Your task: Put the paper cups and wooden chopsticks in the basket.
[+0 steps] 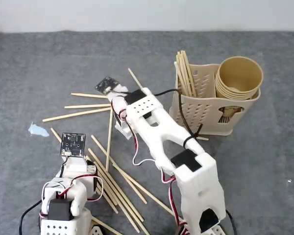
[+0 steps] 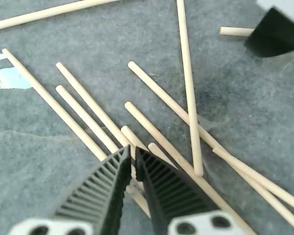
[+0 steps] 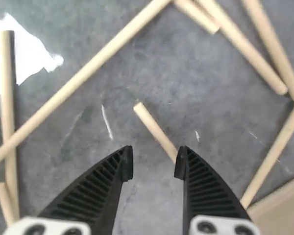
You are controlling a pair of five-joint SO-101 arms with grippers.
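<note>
1. The grey surface [image 1: 264,171] runs wall to wall under everything.
2. The right arm [image 1: 161,132] reaches from the near right edge toward the middle. Its wrist is over the scattered sticks, just beside the basket.
3. The left arm [image 1: 68,196] sits at the near left corner, its wrist above the near end of the stick pile.
4. The basket [image 1: 206,110] stands upright at the far right, well apart from the left arm.
5. The paper cups [image 1: 240,78] are nested in one stack, mouths up, in the basket's right compartment.
6. A bundle of chopsticks [image 1: 184,73] stands in the left compartment, poking above the rim.
7. Loose chopsticks [image 1: 117,181] lie flat on the surface between and ahead of the two arms. Several overlap one another.
8. The right gripper [image 3: 153,161] is low over the surface with its jaws apart. One chopstick [image 3: 154,128] lies in the gap, its free end just beyond the tips and its nearer part running up against one jaw. It is not clamped.
9. The left gripper [image 2: 132,156] has its jaws drawn almost together, leaving a thin slit. The ends of a few loose chopsticks lie right at its tips, and a strip of wood shows through the slit.
10. A pale blue scrap [image 1: 37,129] lies on the surface to the left of the sticks.
</note>
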